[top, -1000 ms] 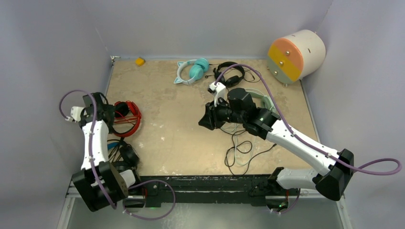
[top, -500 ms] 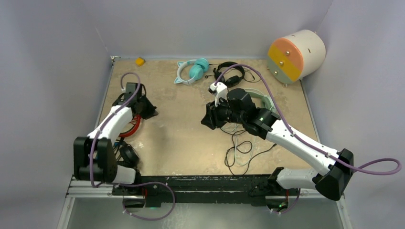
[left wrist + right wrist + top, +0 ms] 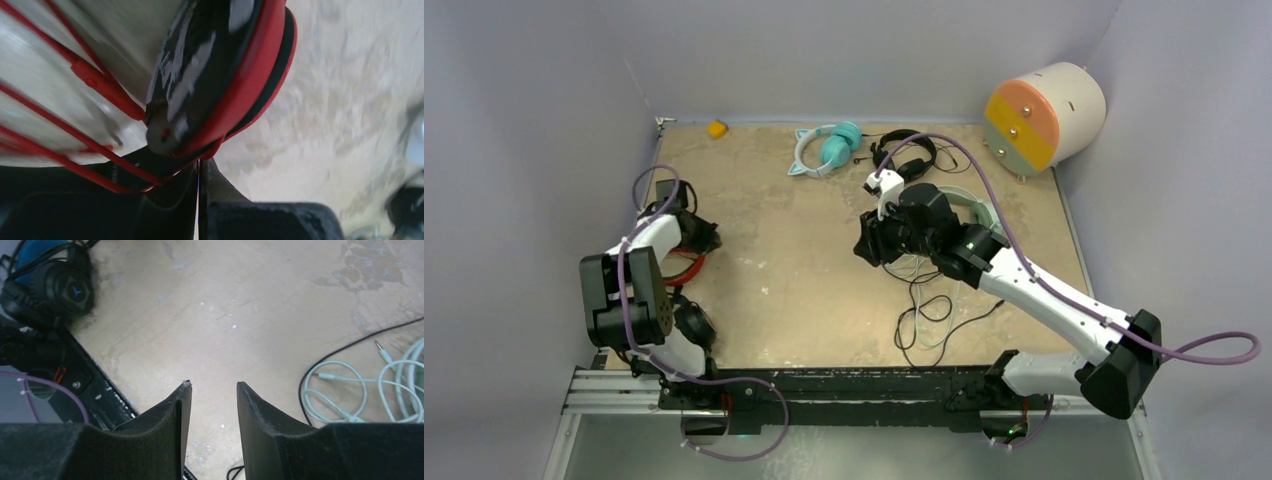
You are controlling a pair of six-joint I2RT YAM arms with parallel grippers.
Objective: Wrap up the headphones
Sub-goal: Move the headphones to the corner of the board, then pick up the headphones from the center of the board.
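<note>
We log the red headphones (image 3: 252, 70) at the worktop's (image 3: 774, 250) left edge, earcup just beyond our closed left claw (image 3: 198, 167); cable pinch indeterminable, view blurred. Right claw (image 3: 212, 390) stands parted, empty, over mottled beige surface. Grey-lilac walls (image 3: 874, 50) enclose three sides.

We see the red headphones (image 3: 220, 75) close, blurred; the left gripper (image 3: 199, 172) sits closed beneath, perhaps pinching their cable (image 3: 102, 90).

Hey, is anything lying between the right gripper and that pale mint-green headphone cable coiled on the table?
Only a thin black cable, curving along the mint-green cable coil's side that faces the right gripper. Otherwise bare beige table; the jaws stand open.
</note>
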